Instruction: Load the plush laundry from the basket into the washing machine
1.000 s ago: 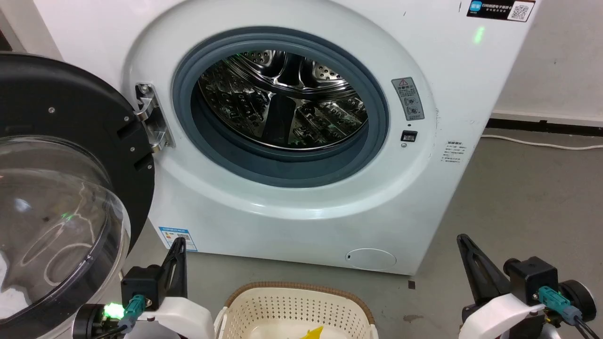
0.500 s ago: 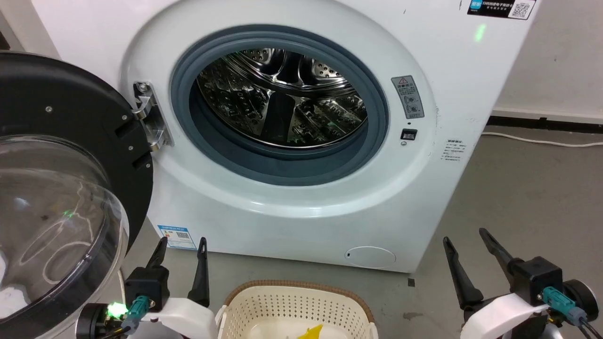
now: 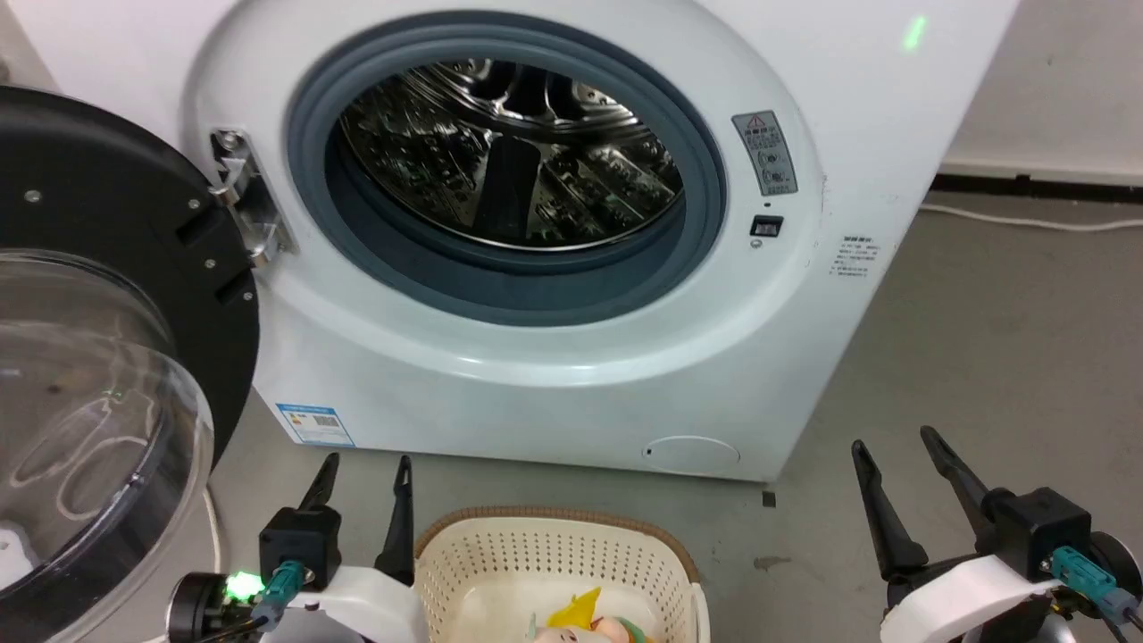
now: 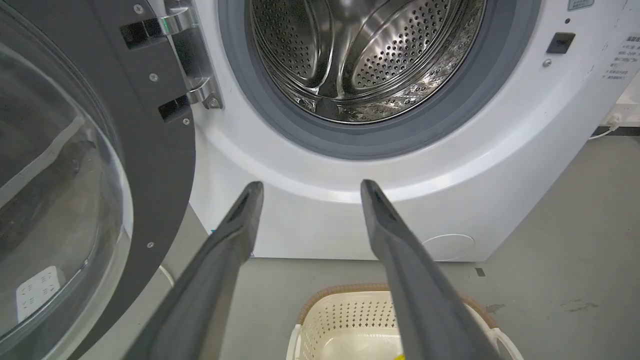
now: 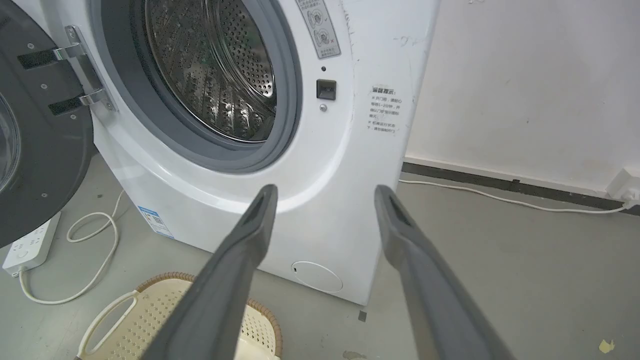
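Observation:
The white washing machine (image 3: 804, 295) stands ahead with its black-rimmed door (image 3: 98, 268) swung open to the left and its steel drum (image 3: 509, 152) bare. On the floor before it sits the cream basket (image 3: 554, 572), brown rim up. The plush laundry (image 3: 585, 623) lies in the basket's bottom, a yellow piece and a pale head showing. My left gripper (image 3: 366, 469) is open just left of the basket. Right of the basket, and well clear of it, my right gripper (image 3: 893, 442) is open. Both hold nothing. The drum (image 4: 360, 55) and basket (image 4: 345, 320) show past the left fingers (image 4: 240, 225).
A white power strip (image 5: 27, 245) and its looped cord (image 5: 95, 250) lie on the grey floor under the open door. Another white cable (image 5: 500, 197) runs along the wall at the right. Bare floor (image 3: 982, 339) spreads right of the machine.
Both grippers have opened from shut. The head camera has tilted down, so the machine sits higher in the picture and more of the basket and the plush shows.

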Controlling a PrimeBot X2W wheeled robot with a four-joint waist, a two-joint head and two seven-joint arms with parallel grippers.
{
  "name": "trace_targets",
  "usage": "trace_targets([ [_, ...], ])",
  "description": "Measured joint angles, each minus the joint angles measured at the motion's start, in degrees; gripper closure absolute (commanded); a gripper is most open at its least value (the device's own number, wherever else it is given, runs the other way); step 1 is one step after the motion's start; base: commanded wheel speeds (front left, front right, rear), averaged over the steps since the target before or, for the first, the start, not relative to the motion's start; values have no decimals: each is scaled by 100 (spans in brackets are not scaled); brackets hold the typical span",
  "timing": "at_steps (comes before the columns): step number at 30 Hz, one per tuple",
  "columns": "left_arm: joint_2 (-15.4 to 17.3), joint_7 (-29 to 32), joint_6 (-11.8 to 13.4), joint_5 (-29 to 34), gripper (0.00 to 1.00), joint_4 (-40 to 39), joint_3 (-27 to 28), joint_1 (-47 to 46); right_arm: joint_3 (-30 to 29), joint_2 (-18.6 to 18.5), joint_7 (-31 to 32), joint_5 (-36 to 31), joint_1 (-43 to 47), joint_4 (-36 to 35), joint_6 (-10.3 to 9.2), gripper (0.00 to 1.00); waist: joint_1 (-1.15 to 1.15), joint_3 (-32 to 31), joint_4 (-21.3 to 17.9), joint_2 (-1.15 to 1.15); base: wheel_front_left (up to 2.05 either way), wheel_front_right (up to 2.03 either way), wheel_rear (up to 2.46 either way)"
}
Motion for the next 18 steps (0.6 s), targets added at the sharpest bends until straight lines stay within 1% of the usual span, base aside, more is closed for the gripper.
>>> trace_targets([
  [13, 20, -16, -176, -54, 0, 935, -285, -528, 0, 0, -160, 172, -134, -1, 0, 0, 0, 583, -259, 0, 0, 0, 0],
  [17, 20, 92, -200, -129, 0, 1305, -357, -734, 2, 0, -198, 240, -145, 0, 0, 0, 0, 769, -334, 0, 0, 0, 0],
  [18, 30, 147, -238, -155, 0, 1564, -446, -896, 4, 0, -232, 297, -194, -1, 0, 0, 0, 912, -385, 0, 0, 0, 0],
])
